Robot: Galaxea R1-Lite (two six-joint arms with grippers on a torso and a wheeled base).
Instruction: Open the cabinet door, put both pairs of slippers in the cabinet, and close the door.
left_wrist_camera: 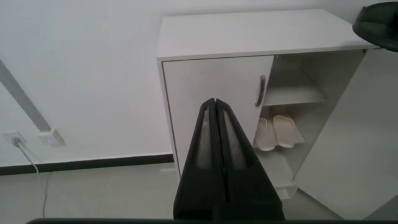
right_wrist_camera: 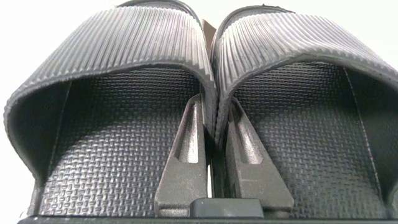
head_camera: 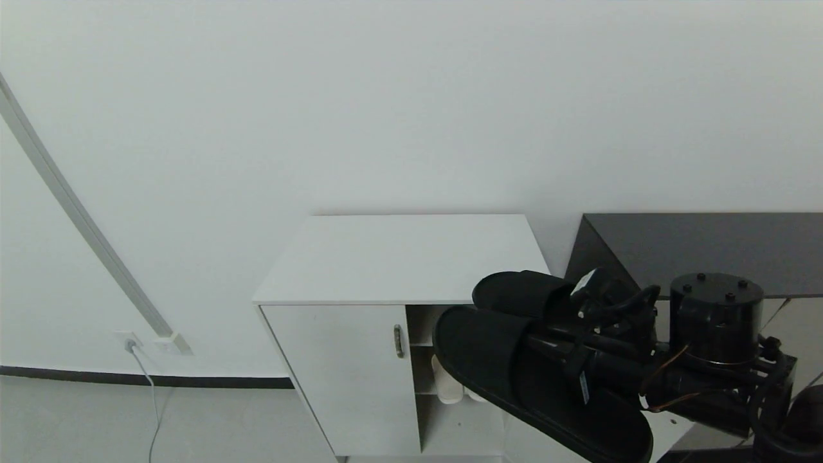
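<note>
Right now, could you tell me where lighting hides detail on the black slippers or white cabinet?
Head view: the black ribbed rubber slippers are a dark mass, texture lost. Right wrist view: their ribs show clearly, backdrop glares white. Left wrist view: the white cabinet is softly shaded inside, pale slippers there readable.

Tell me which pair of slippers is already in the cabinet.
The white pair, sitting inside the open cabinet. The black pair is outside it, clamped in the right gripper.
</note>
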